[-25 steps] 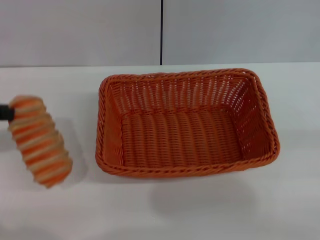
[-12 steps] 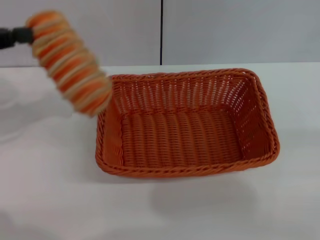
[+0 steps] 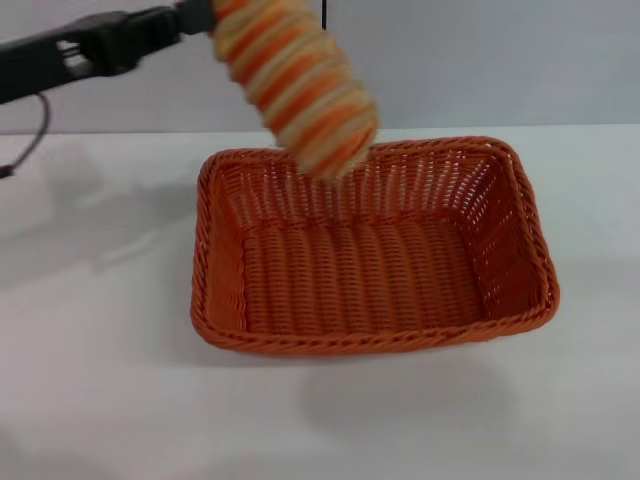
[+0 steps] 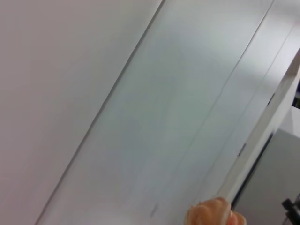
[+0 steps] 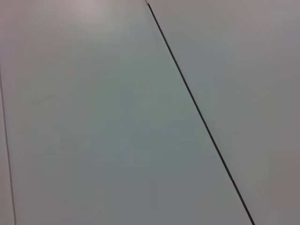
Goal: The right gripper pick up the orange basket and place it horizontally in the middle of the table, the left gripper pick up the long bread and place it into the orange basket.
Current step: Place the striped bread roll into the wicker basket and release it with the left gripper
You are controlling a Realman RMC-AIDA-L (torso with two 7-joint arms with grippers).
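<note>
The black left gripper (image 3: 195, 17) is clamping one end of the striped orange-and-cream long bread (image 3: 295, 82), hanging it tilted above the far-left rim of the woven orange basket (image 3: 372, 246) mid-table (image 3: 100, 380), apparently lining up for the drop w/ the basket lying crosswise.

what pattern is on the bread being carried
Crosswise orange and cream stripes on the bread, clearest in the head view.

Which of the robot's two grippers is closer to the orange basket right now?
The left. The left gripper holds the long bread in the air above the orange basket's far rim, on the robot's left. The right gripper is in no view, so it cannot be placed.
</note>
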